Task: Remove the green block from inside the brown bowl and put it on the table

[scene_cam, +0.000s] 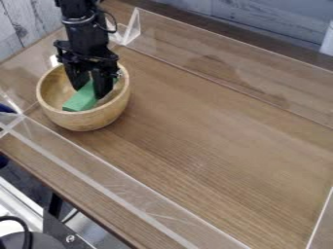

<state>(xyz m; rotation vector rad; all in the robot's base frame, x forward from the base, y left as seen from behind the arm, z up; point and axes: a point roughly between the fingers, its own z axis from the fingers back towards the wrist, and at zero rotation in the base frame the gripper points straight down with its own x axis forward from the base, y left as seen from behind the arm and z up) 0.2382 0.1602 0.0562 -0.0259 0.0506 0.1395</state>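
Gripper [88, 76], whose hold on anything I cannot tell, reaches into the bowl [84, 98] at the table's [208, 136] ten o'clock edge, the block [86, 96] inside pointing one to seven o'clock, bare tabletop stretching toward three.

No readable lettering in my view

I can't read any text, label, brand, number or sign from here, neither on the worktop [215, 131] nor along its edges and corners.
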